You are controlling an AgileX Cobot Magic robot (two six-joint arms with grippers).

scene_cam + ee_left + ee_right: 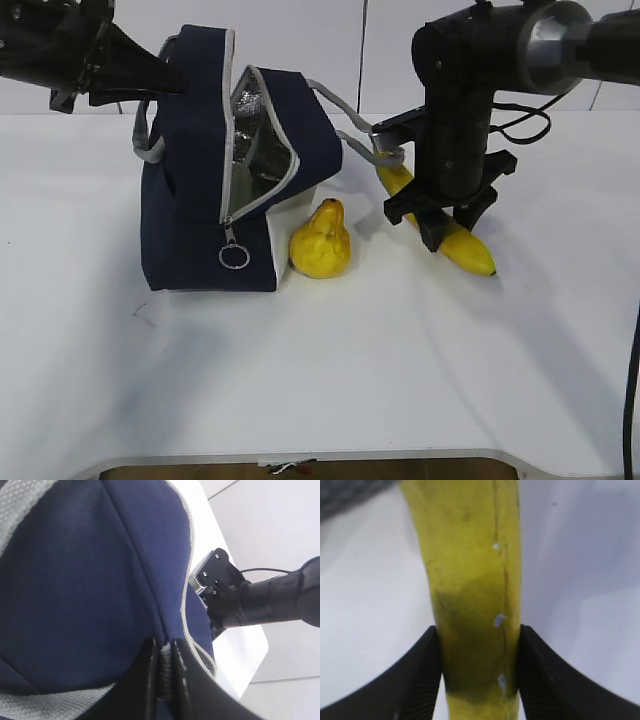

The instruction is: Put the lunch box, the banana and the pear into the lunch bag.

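Banana (pixel 460 245) lay on the white table (pixel 330 380) at about three o'clock from the lunch bag (pixel 190 190), running on a slant from its stem end near the bag's grey webbing handle (pixel 345 125) down to its tip toward five o'clock. The right gripper (pixel 437 220) stood over its middle, pointing down, and in the right wrist view both black fingers (pixel 415 680) pressed against the yellow skin (pixel 475 580) on either side, so the jaws were clamped on the fruit; whether it had left the table could not be told. The pear (pixel 321 240) sat upright just beside the bag's white lower corner panel (pixel 285 245), at roughly nine o'clock from the banana and apart from it, its narrow neck pointing up. The bag stood upright on the table's left half, its zipper undone so that the silvery lining (pixel 255 125) showed through the gap, and the ring pull (pixel 234 257) hung low on the front. The left gripper (pixel 160 70) reached in from ten o'clock at the bag's upper back edge; in the left wrist view its fingers (pixel 147 680) were nearly together, pinching a grey-edged seam (pixel 165 665) of the navy fabric. The right arm (pixel 270 600) showed beyond the bag at three o'clock in that same view.
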